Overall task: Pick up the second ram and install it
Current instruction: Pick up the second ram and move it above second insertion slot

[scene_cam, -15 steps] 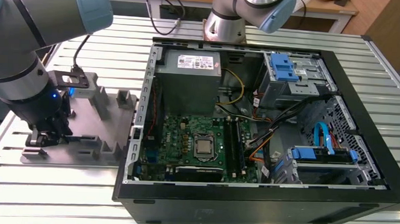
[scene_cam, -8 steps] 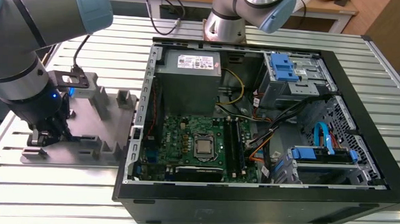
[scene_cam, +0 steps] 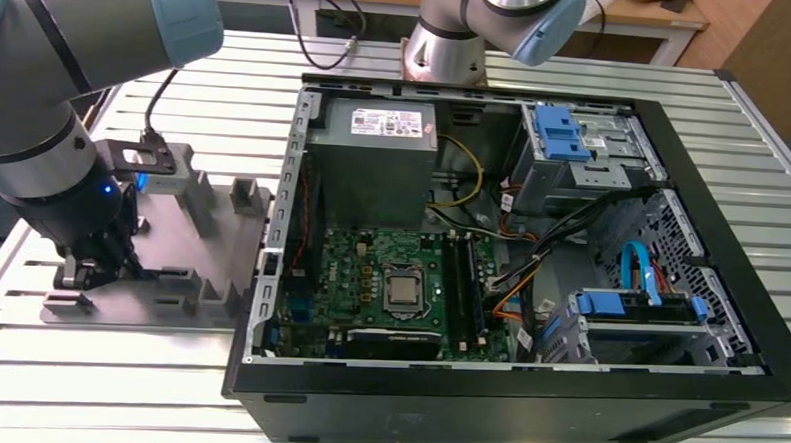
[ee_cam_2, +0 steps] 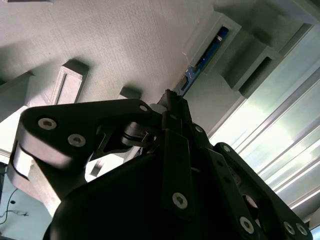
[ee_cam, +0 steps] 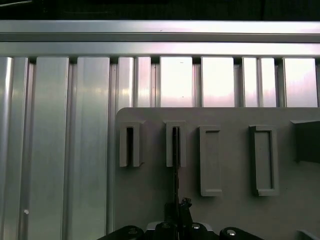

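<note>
The gripper (ee_cam_2: 171,100) sits low at the grey fixture (scene_cam: 165,307) on the exterior view's left, fingers (ee_cam_2: 176,135) clamped on the second ram (ee_cam_2: 204,59).

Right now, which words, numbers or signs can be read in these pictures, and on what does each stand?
No text can be read.
White label on the power supply: print too small to read.
Processor lid: marks too small to read.
Grey fixture in the first wrist view: no text.
</note>
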Motion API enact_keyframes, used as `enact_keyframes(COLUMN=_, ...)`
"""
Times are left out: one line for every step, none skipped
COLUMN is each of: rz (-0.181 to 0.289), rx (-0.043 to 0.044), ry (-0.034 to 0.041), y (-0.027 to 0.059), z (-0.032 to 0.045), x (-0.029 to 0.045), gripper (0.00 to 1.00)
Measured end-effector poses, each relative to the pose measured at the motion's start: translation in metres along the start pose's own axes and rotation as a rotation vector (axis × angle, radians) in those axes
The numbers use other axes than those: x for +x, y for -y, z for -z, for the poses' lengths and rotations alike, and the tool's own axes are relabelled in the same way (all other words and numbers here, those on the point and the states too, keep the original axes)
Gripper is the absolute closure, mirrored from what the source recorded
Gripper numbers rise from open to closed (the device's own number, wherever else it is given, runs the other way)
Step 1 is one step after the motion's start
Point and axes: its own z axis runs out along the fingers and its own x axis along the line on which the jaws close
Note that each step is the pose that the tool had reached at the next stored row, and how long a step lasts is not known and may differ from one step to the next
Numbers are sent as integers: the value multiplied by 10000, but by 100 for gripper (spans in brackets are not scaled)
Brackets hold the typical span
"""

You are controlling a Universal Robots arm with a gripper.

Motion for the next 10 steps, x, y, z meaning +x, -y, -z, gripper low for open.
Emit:
enact_keyframes(rz=0, rx=0, ry=1, y=0, z=0, x=0, gripper=89)
enact_keyframes(rz=0, rx=0, ry=2, y=0, z=0, x=0, gripper=89)
enact_keyframes(rz=0, rx=0, ry=3, y=0, z=0, x=0, gripper=89)
enact_keyframes(rz=0, rx=0, ry=4, y=0, z=0, x=0, gripper=89)
enact_keyframes(rz=0, rx=0, ry=5, y=0, z=0, x=0, gripper=89)
enact_keyframes(rz=0, rx=0, ry=6, y=0, z=0, x=0, gripper=89)
enact_keyframes(rz=0, rx=0, ry=8, y=0, z=0, x=0, gripper=89)
enact_keyframes(rz=0, rx=0, ry=9, y=0, z=0, x=0, gripper=89)
enact_keyframes(rz=0, rx=1, ry=10, y=0, z=1, x=0, gripper=89)
enact_keyframes(rz=0, rx=0, ry=8, y=-1, z=7, x=0, gripper=89)
